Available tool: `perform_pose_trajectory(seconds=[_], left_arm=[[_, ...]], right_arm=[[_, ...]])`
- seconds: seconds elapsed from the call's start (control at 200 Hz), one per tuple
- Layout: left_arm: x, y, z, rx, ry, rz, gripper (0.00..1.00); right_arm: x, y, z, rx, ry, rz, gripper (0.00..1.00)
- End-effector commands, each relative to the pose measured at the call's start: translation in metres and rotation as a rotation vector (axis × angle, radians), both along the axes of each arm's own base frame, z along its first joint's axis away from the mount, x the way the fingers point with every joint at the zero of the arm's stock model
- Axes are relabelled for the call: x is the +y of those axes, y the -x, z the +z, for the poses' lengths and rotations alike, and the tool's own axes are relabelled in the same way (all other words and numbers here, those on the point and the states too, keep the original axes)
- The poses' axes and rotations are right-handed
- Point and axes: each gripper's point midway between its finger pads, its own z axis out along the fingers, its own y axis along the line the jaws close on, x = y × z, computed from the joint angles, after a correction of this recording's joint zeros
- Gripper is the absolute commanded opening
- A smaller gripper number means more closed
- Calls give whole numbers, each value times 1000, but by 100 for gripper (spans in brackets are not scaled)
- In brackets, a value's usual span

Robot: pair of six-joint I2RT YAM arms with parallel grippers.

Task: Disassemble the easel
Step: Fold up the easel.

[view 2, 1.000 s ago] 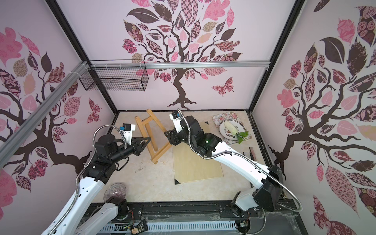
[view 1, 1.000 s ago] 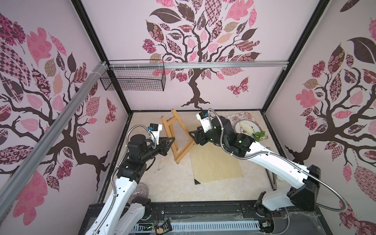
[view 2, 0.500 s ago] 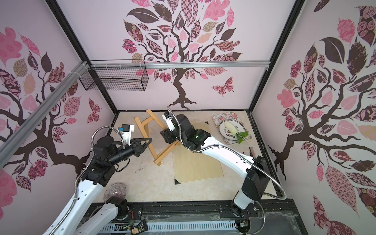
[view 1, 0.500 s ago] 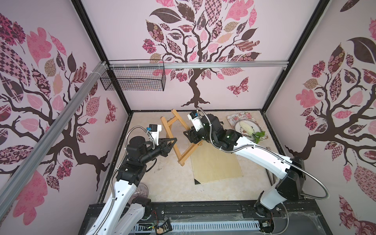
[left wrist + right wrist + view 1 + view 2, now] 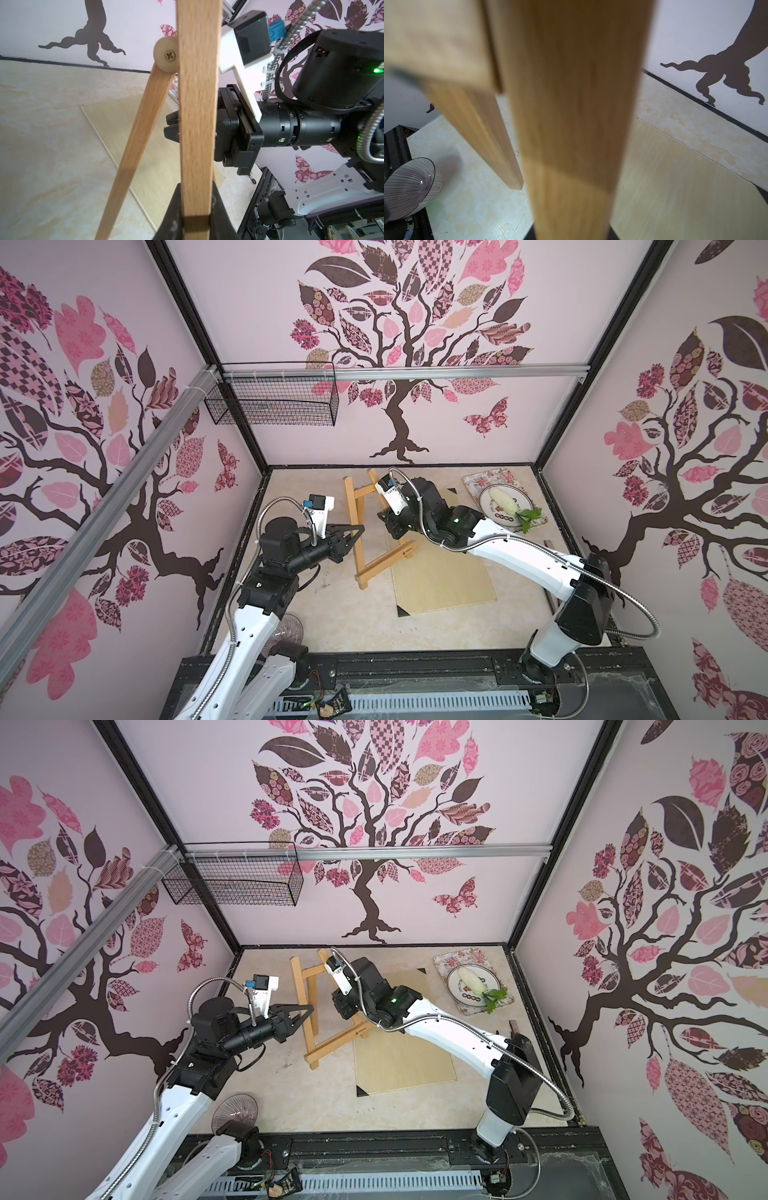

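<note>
The small A-frame easel (image 5: 352, 510) of light brown wooden slats is toward the far edge of the pale marbled table (image 5: 332, 614), a little left of its middle. Its long axis runs from the far edge toward the near one, and its logo-marked ledge bar (image 5: 386, 560) crosses the far left corner of the large pale rectangular wooden board (image 5: 444, 580) with black corners. The easel lies directly between the arms. The left gripper (image 5: 358, 533) is on one leg from the left side and the right gripper (image 5: 388, 526) is on the opposite leg from the right, so neither is nearer. I judge that any separating pull would run across the slats, not along them. The left wrist view shows that gripper's dark fingers (image 5: 172, 207) set narrow and pressed on both edges of a slat. It also shows a round pale disc (image 5: 166, 55) with a cross-head screw pivoting a slanted slat, a joint the top views hide. The right wrist view gives only blurred wood running down between dark finger bases, which reads as a narrow hold on the easel. Whether the easel's feet touch the table I cannot tell.
</note>
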Motion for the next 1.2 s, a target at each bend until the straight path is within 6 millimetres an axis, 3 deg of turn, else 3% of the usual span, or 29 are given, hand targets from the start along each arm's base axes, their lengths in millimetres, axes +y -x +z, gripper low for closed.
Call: perform_pose_trajectory(seconds=[0.0, 0.435, 0.545, 0.74, 0.885, 1.085, 1.196], left_arm=[[-6, 11, 31, -132, 8, -64, 27], [15, 13, 41, -224, -73, 63, 84], [17, 11, 47, -278, -72, 81, 90], [6, -3, 55, -300, -45, 43, 87], [-4, -12, 59, -296, -27, -9, 72], [-14, -14, 64, -289, 12, -69, 44], [-14, -17, 60, -278, 22, -65, 42]], right_arm=[[-3, 0, 52, -112, -139, -30, 2], [-25, 10, 105, -351, -291, -60, 0], [-24, 16, 113, -390, -316, -30, 0], [-20, 31, 124, -439, -364, 23, 0], [-20, 35, 128, -460, -383, 25, 0], [-20, 28, 129, -445, -378, -6, 0], [-19, 29, 129, -439, -391, -2, 0]])
